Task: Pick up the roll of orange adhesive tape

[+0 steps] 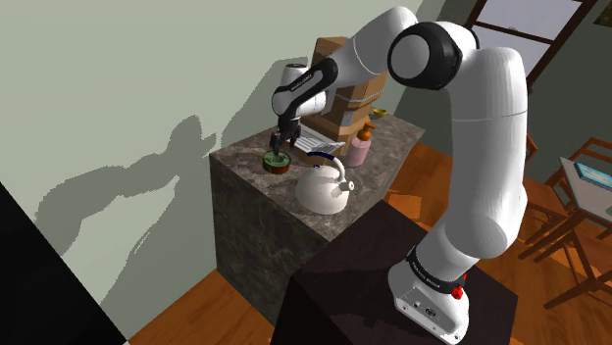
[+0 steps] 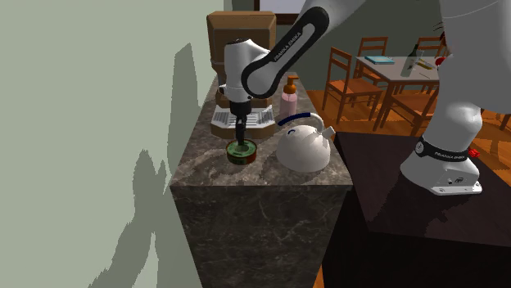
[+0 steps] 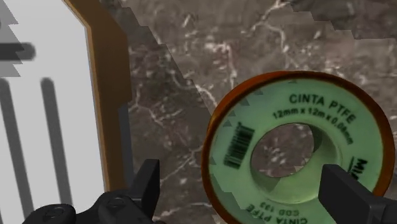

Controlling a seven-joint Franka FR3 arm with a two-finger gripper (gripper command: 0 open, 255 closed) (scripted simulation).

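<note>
The roll of tape lies flat on the dark marble counter, an orange-brown ring with a pale green label face reading "CINTA PTFE". In the shoulder view the tape sits near the counter's far left part, and in the second exterior view the tape is close to the front edge. My gripper hangs straight above it, open. One finger stands over bare counter beside the roll, and the other overlaps the roll's far rim. The gripper is just above the tape, touching nothing that I can see.
A white kettle stands close beside the tape. A brown-rimmed white tray lies just behind it. A pink soap bottle and stacked cardboard boxes stand farther back. The dark stand adjoins the counter.
</note>
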